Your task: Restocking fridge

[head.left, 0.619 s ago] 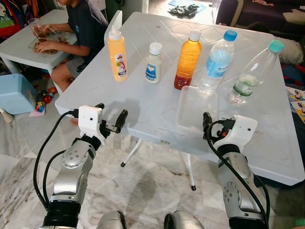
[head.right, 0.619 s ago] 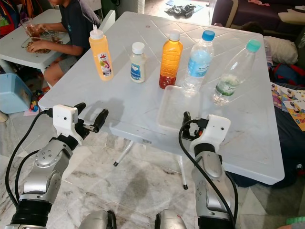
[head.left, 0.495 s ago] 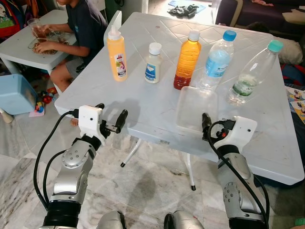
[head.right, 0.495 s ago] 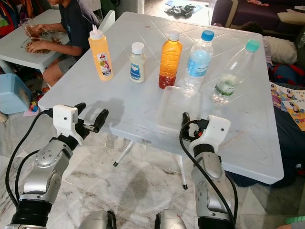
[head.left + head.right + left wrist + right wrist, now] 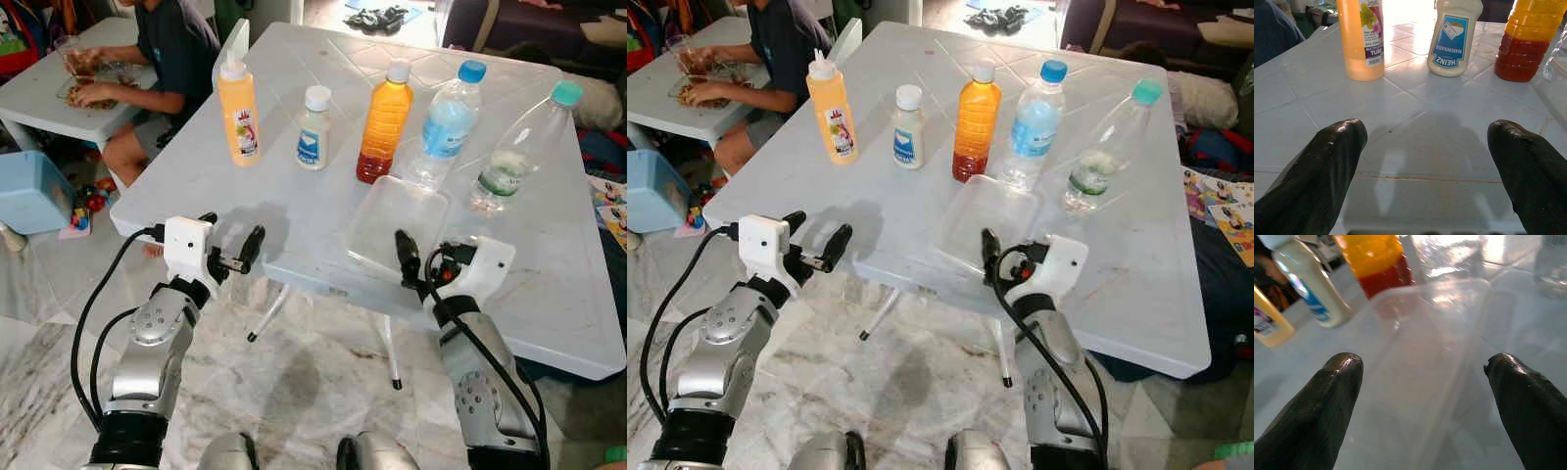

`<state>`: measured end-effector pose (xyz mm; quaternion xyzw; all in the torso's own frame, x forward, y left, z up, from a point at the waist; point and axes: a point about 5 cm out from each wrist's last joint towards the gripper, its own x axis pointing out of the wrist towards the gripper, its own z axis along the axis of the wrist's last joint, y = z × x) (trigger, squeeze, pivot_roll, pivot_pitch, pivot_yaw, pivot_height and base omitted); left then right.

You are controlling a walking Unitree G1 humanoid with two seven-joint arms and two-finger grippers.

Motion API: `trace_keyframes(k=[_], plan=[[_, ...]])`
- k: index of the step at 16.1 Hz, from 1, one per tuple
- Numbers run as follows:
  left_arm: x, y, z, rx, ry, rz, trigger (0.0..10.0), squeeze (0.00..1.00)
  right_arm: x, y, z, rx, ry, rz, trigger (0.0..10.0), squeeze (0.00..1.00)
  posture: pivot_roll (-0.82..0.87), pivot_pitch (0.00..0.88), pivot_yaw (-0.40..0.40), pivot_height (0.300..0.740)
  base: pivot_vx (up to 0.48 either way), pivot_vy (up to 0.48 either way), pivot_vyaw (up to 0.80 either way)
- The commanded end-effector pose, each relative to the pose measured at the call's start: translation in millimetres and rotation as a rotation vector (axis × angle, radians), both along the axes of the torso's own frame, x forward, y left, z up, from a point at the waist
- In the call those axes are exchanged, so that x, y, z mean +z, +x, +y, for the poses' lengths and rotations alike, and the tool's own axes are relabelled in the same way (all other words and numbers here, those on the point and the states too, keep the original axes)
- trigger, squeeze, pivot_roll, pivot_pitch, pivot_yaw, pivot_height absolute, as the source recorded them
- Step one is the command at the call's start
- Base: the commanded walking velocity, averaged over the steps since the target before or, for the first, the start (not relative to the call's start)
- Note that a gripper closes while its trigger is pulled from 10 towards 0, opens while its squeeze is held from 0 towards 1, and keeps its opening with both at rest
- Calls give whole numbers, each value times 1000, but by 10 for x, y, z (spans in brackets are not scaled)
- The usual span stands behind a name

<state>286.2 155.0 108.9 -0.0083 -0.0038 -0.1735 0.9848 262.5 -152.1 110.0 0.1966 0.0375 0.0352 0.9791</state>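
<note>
**Both Grippers Spread at the Table Edge**

The right gripper point(image 5: 416, 264) stood released, fingers apart, at the near rim of the clear tray point(image 5: 397, 223) on the white table point(image 5: 294, 186). The left gripper point(image 5: 230, 250) hovered released at the table's near edge, facing the yellow squeeze bottle point(image 5: 239, 110) and mayonnaise bottle point(image 5: 314, 128).

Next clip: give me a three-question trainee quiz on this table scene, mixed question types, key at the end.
1. True or false: the clear tray sits at the table's near edge, in front of the orange juice bottle.
2. Which gripper points at the tray? A) left gripper B) right gripper
3. Fill in: the small white bottle with the blue label reads Heinz ____.

Key: 1 true; 2 B; 3 mayonnaise.
</note>
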Motion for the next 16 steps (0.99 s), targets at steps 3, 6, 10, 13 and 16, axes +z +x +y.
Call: trace_keyframes(k=[3, 6, 10, 13, 16], plan=[[43, 14, -22, -11, 13, -16, 10000, 0, -21, -24, 36, 25, 28, 30, 10000, 0, -62, 107, -9, 740, 0, 0, 0], [50, 20, -24, -12, 15, -18, 10000, 0, -51, -58, 120, 92, 104, 56, 0, 0, -62, 108, -10, 740, 0, 0, 0], [49, 21, -29, -12, 14, -18, 10000, 0, -53, -58, 127, 106, 119, 63, 0, 0, -63, 110, -11, 740, 0, 0, 0], [49, 25, -40, -15, 12, -18, 10000, 0, -60, -53, 90, 79, 134, 74, 0, 0, -66, 109, -9, 740, 0, 0, 0], [45, 29, -58, -19, 10, -17, 10000, 0, -64, -34, 6, 20, 106, 76, 0, 0, -67, 108, -9, 740, 0, 0, 0]])
